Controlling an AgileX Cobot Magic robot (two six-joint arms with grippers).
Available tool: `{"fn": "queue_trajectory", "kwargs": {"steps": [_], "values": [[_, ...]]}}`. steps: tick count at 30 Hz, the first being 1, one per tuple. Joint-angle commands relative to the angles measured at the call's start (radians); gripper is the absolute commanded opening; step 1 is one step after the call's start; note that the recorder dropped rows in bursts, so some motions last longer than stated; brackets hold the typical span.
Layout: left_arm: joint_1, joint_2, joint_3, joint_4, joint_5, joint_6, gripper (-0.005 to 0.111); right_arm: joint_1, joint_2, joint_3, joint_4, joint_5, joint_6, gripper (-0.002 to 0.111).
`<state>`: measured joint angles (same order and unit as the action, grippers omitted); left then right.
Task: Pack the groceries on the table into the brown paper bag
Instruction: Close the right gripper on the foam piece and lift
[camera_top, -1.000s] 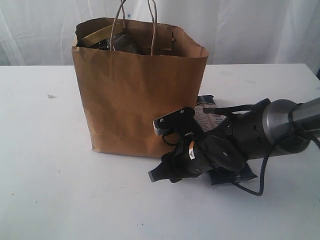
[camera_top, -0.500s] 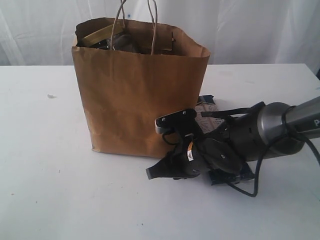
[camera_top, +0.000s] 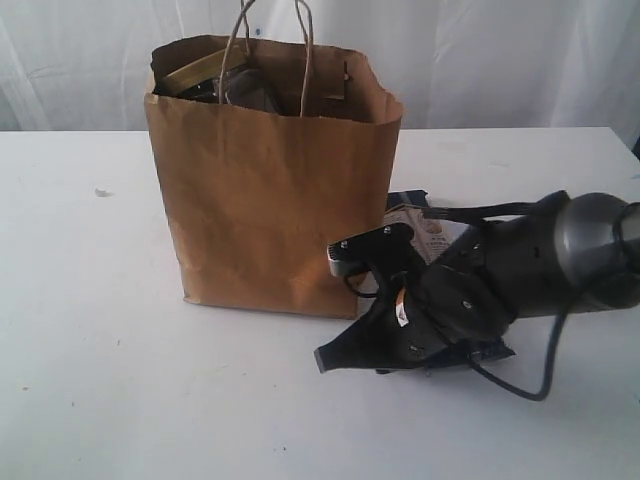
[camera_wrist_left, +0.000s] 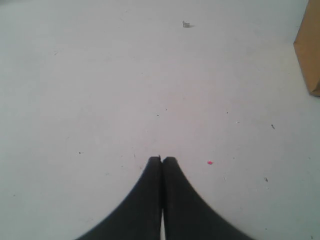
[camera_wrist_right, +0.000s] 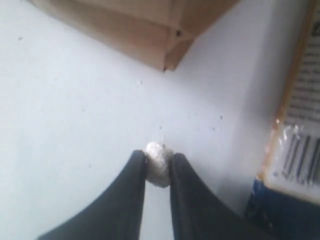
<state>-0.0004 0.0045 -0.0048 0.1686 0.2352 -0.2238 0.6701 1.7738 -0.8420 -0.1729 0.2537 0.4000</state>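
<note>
Surface: white tabletop (camera_top: 100, 350), with a pale curtain (camera_top: 500, 60) behind it.
Right fingers: the fingers (camera_wrist_right: 135, 182) of your right gripper (camera_wrist_right: 159, 157) pinch a small white crumb (camera_wrist_right: 158, 171) between their tips, low over the table.
Left fingers: your left gripper (camera_wrist_left: 161, 160) is pressed together on nothing, over bare table.
Just changed: over the last second the right jaws drew in. The gripper also slid a little away from the foot of the brown paper bag (camera_top: 270, 200). The bag's upper right corner has pulled inward, so more of the packet now shows.
Noodle packet: the long dark-blue noodle packet (camera_top: 415, 215) lies flat on the table just beside the bag's right side. It is partly under your right arm and nothing grips it.
Bag: upright, with a gold lid (camera_top: 195, 70) and dark shapes showing at its ragged rim.
Meaning: the closing seems to have caught a crumb, not a grocery. The packet looks like the only item still out, so you will likely need to release and aim again.
</note>
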Motion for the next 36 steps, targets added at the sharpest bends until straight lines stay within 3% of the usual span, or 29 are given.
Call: {"fn": "queue_trajectory", "kwargs": {"steps": [1, 4, 9, 14, 15, 19, 20, 26, 29, 33, 36], "values": [[-0.005, -0.004, 0.005, -0.004, -0.004, 0.001, 0.000, 0.027, -0.153, 0.114, 0.089, -0.002, 0.008, 0.000], [-0.005, -0.004, 0.005, -0.004, -0.004, 0.001, 0.000, 0.107, -0.276, 0.239, 0.213, -0.061, 0.008, 0.000], [-0.005, -0.004, 0.005, -0.004, -0.004, 0.001, 0.000, 0.418, -0.517, 0.451, 0.363, -0.418, 0.033, 0.000], [-0.005, -0.004, 0.005, -0.004, -0.004, 0.001, 0.000, 0.463, -0.633, 0.454, 0.359, -0.570, 0.008, 0.000], [-0.005, -0.004, 0.005, -0.004, -0.004, 0.001, 0.000, 0.463, -0.658, 0.454, 0.357, -0.665, -0.020, 0.000], [-0.005, -0.004, 0.005, -0.004, -0.004, 0.001, 0.000, 0.463, -0.727, 0.454, 0.486, -1.401, -0.294, 0.000], [-0.005, -0.004, 0.005, -0.004, -0.004, 0.001, 0.000, 0.463, -0.727, 0.454, 0.538, -1.475, -0.307, 0.000], [-0.005, -0.004, 0.005, -0.004, -0.004, 0.001, 0.000, 0.463, -0.727, 0.442, 0.837, -1.468, -0.259, 0.000], [-0.005, -0.004, 0.005, -0.004, -0.004, 0.001, 0.000, 0.457, -0.727, 0.410, 0.917, -1.273, -0.333, 0.000], [-0.005, -0.004, 0.005, -0.004, -0.004, 0.001, 0.000, 0.390, -0.725, 0.277, 1.028, -0.847, -0.665, 0.000], [-0.005, -0.004, 0.005, -0.004, -0.004, 0.001, 0.000, 0.291, -0.721, 0.142, 1.285, -0.543, -1.081, 0.000]]}}
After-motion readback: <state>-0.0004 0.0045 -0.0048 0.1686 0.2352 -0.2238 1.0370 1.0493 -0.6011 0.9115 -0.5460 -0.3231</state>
